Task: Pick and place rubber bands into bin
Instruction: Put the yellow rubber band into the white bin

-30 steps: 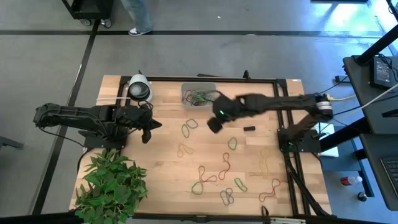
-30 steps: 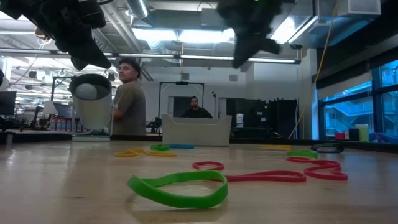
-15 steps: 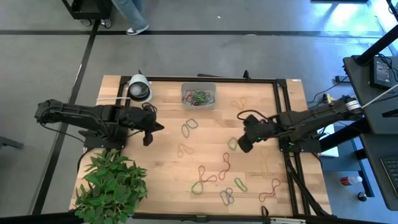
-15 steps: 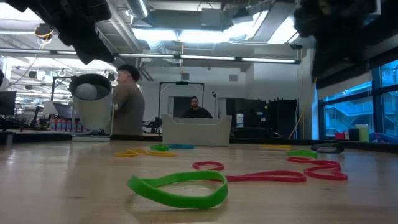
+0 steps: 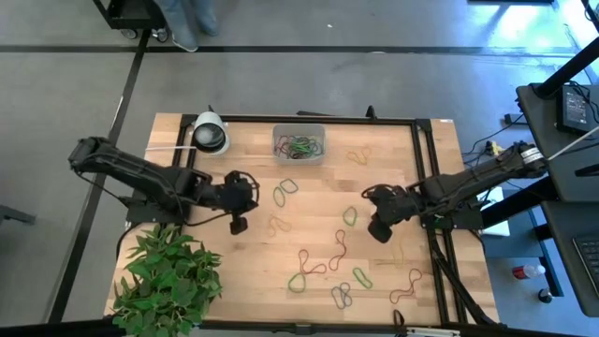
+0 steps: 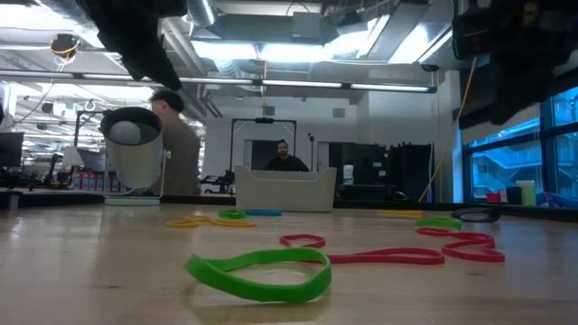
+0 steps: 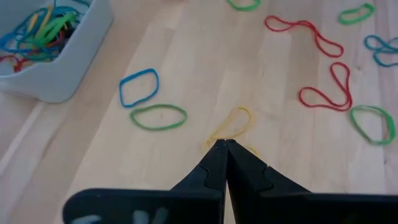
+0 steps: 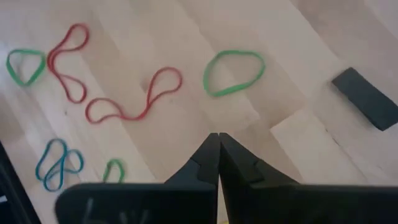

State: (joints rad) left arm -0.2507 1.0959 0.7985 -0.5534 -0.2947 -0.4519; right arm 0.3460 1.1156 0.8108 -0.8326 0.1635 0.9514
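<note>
Rubber bands (image 5: 316, 271) lie scattered over the wooden bench (image 5: 253, 253), and more fill the bin (image 5: 299, 145) at its far edge. My left jaws (image 7: 221, 146) are pressed shut with nothing in them, tips poised over a yellow band (image 7: 233, 122) near the bench's middle. My right jaws (image 8: 217, 140) are shut and empty too, just beside a green band (image 8: 234, 72).

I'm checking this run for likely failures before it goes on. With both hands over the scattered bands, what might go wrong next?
The left hand is shut just short of a yellow band; unless it opens first, it may only push the band along. A red band lies against a green one, so a pick there could drag both at once. The bin is small and already holds bands, so a drop could miss.
</note>
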